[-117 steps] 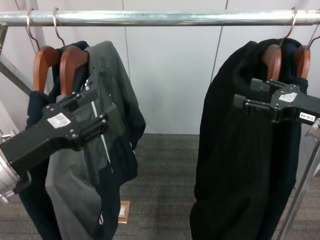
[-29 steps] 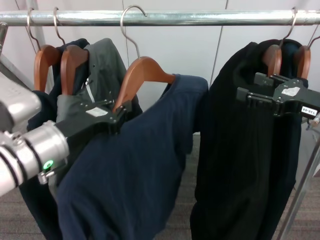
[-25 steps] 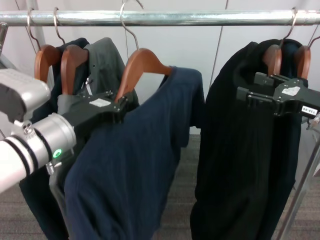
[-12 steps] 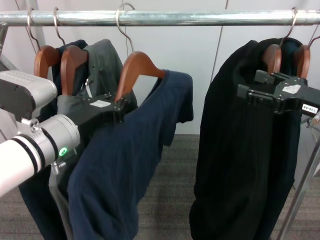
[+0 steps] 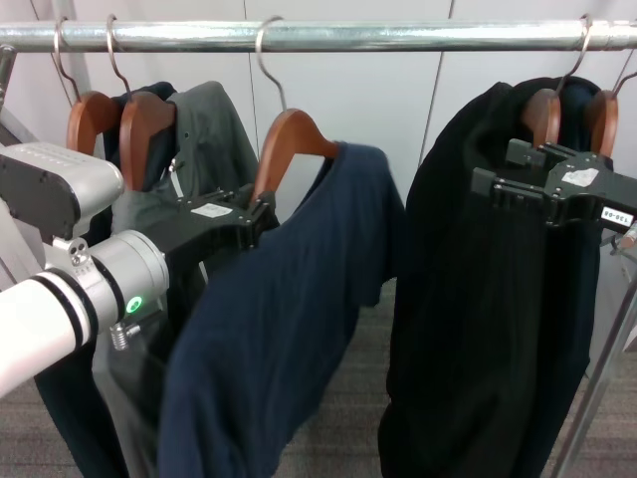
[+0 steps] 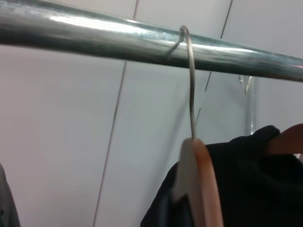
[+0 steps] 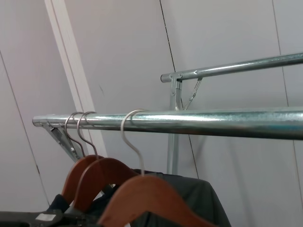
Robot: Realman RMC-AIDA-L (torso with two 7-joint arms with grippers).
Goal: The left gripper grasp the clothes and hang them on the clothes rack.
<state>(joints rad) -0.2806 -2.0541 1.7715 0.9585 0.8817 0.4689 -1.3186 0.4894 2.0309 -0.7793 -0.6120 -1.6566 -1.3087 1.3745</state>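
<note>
The clothes, a navy garment on a brown wooden hanger, hang below the clothes rack. The hanger's wire hook curls over the tube; the left wrist view shows this hook on the clothes rack, and the right wrist view shows the same hook looped on the bar. My left gripper is shut on the clothes at the hanger's left shoulder. My right gripper is parked, open, against the black garments at the right.
A grey zip jacket and a dark garment hang on two wooden hangers at the bar's left end. Long black garments fill the right. Bare tube runs between the hook and them. A second rail stands behind.
My left gripper has carried the navy garment a little to the right along the bar; its hook has shifted right and now sits over the tube. The right arm has stayed in place.
</note>
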